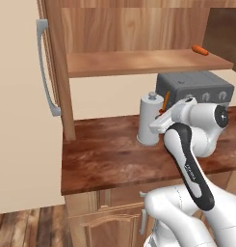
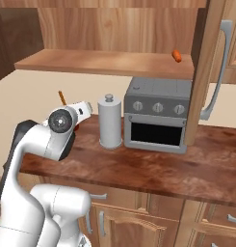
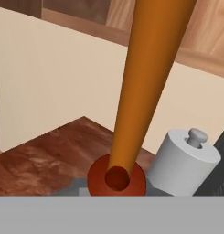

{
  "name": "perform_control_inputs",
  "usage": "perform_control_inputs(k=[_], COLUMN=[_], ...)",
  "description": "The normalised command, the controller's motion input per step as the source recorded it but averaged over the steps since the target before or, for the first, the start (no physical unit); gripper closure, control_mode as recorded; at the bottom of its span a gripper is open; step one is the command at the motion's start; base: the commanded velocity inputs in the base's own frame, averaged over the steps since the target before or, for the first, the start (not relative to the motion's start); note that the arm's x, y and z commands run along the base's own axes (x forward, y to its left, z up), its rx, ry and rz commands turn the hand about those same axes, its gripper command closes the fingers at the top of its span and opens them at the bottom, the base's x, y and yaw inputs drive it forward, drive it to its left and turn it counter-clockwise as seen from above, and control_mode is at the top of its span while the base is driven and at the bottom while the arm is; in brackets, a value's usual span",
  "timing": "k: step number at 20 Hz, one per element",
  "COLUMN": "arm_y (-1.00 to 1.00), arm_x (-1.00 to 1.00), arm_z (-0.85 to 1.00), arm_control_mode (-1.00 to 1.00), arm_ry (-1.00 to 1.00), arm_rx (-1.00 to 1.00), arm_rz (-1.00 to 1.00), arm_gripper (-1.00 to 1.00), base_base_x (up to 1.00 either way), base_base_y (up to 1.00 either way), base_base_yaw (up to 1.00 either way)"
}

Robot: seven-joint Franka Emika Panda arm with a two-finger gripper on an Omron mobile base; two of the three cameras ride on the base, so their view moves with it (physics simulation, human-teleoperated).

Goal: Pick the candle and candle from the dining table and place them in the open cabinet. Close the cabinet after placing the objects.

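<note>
A thin orange taper candle (image 3: 145,82) on a dark red holder (image 3: 117,179) rises right in front of the hand view. My gripper (image 1: 161,114) is shut on its base, and the fingers are hidden behind the holder. From the base views the candle (image 2: 62,97) stands upright over the wood counter, left of the grey toaster oven and below the cabinet shelf. The cabinet (image 1: 138,62) above is open, with its door (image 2: 206,72) swung out. A small orange-red object (image 1: 200,50) lies on the shelf's right end. The dining table is out of view.
A white paper towel roll (image 1: 150,120) stands on the reddish-brown counter (image 1: 105,154) just beside my hand. The grey toaster oven (image 2: 158,116) sits next to it under the shelf. The door's long grey handle (image 1: 46,67) juts out. Drawers and low cupboards (image 2: 138,217) are below.
</note>
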Motion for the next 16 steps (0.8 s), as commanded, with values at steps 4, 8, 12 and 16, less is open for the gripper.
perform_control_inputs(k=[4,8,12,16], arm_y=[0.11,0.24,0.11,-0.03], arm_x=[-0.26,-0.38,-0.11,-0.33], arm_z=[0.81,0.86,0.85,0.12], arm_control_mode=[-1.00,-1.00,-1.00,-1.00], arm_ry=[-0.23,-0.09,0.00,-0.02], arm_rx=[-0.06,-0.14,-0.03,0.03], arm_rz=[-0.04,-0.08,-0.06,0.10], arm_gripper=[1.00,1.00,1.00,1.00], base_base_x=[0.00,0.00,0.00,0.00], base_base_y=[0.00,0.00,0.00,0.00], base_base_yaw=[0.00,0.00,0.00,0.00])
